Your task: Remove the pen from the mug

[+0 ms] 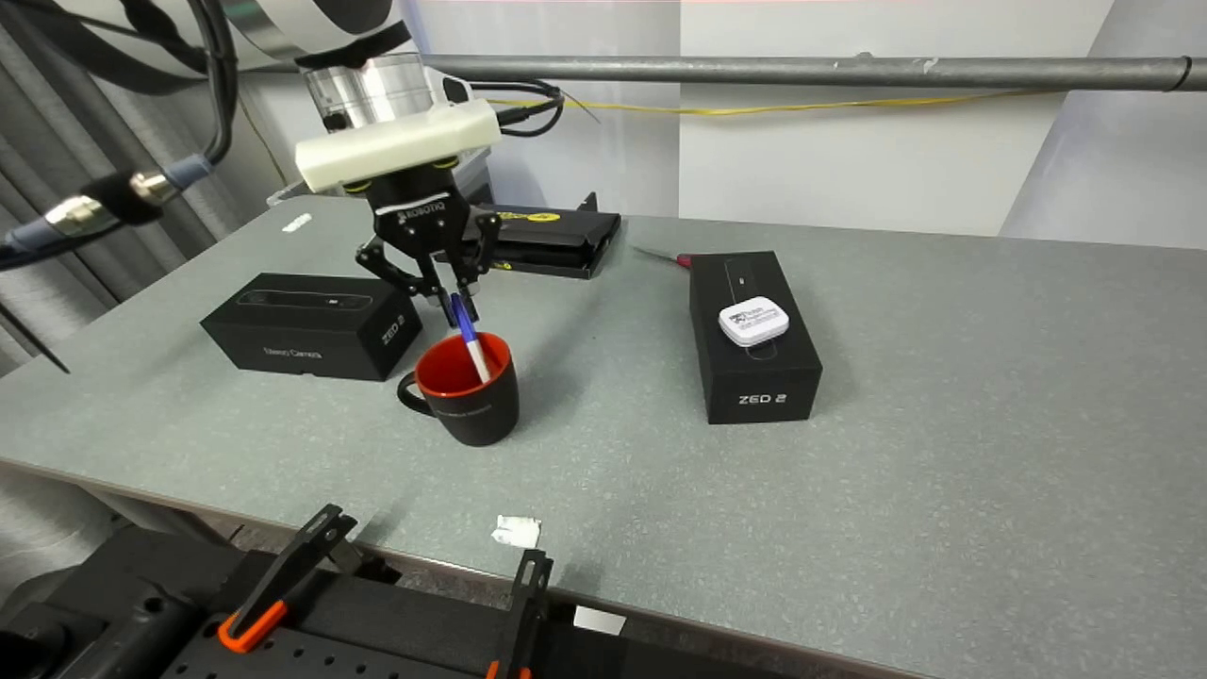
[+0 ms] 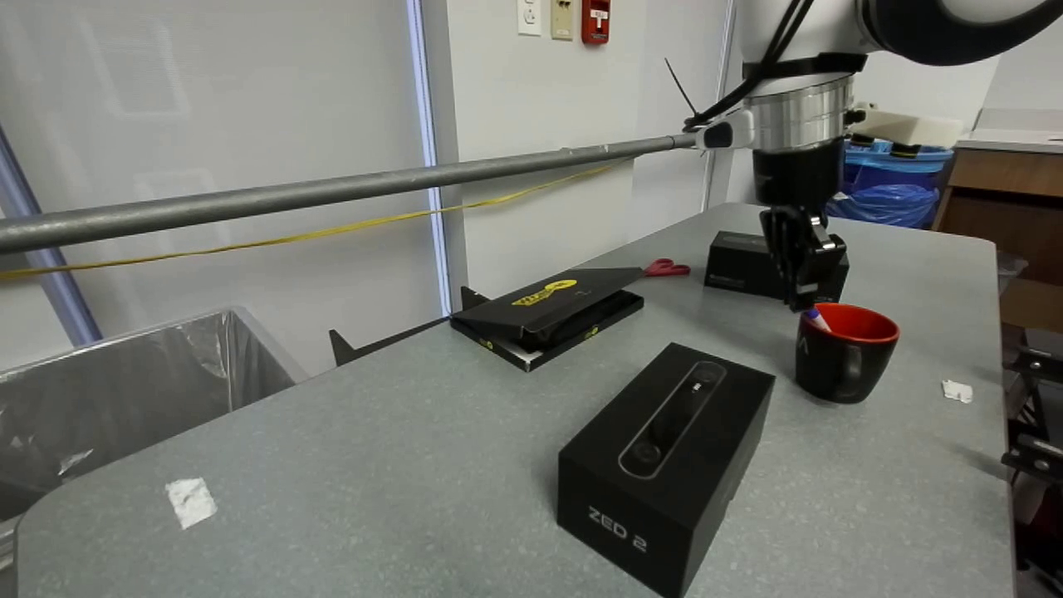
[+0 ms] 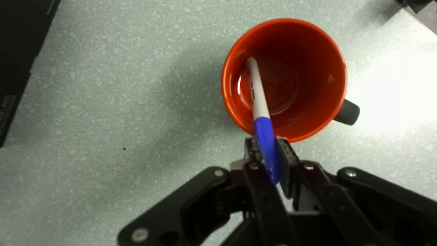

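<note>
In an exterior view: mug [image 1: 479,412] upright, toward near edge of surface [image 1: 943,453]. In an exterior view: white scrap [image 2: 957,391] between mug and right edge. Wrist view: jaws clamped on pen [image 3: 262,120], blue end; white end inside mug.

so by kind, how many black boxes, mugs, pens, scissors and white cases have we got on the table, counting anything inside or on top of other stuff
Black boxes: 3, one of them flat
Mug: 1
Pen: 1, slanting up out of the mug
Scissors: 1 pair
White case: 1, lying on one of those boxes
Total: 7
</note>
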`<state>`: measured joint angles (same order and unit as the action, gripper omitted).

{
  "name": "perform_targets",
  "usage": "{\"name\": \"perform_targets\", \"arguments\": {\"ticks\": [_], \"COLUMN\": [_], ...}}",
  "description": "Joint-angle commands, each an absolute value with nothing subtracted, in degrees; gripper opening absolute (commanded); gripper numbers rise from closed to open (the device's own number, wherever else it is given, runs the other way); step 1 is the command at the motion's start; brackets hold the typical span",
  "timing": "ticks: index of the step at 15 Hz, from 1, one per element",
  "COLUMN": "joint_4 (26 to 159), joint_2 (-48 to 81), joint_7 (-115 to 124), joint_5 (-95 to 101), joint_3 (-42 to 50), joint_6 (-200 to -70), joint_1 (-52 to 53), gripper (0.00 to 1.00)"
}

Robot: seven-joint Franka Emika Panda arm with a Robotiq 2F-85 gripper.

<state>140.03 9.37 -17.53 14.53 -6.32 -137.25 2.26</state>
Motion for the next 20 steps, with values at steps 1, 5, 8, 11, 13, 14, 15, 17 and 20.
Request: {"name": "perform_targets", "arguments": {"ticks": [1,5,8,11,13,14,15,17,20], "joint_4": [142.82,144.94,144.02,140.91,139.52,138.98,138.45,136.58,133.14], "joint_2": [2.07,-7.32,-12.88,-10.50,-5.19,-2.18,1.26,7.86,16.14], "joint_7": [-20.52,-21.12,-19.92,-16.85,-14.23,-13.08,-12.21,-8.88,-6.02], "joint_5": [10.00,6.38,6.07,9.52,12.09,12.94,12.99,14.02,13.79], "joint_3": [-6.43,-5.56,-3.39,-0.59,0.66,1.22,1.76,2.36,3.03], "joint_6": [-138.35,-138.84,-137.23,-136.99,-138.26,-138.94,-139.94,-141.00,-142.46], "joint_1": [1.98,2.62,2.25,0.10,-1.71,-2.35,-2.67,-3.08,-2.30], "gripper": [0.04,0.04,0.04,0.04,0.04,0.04,0.04,0.04,0.04]}}
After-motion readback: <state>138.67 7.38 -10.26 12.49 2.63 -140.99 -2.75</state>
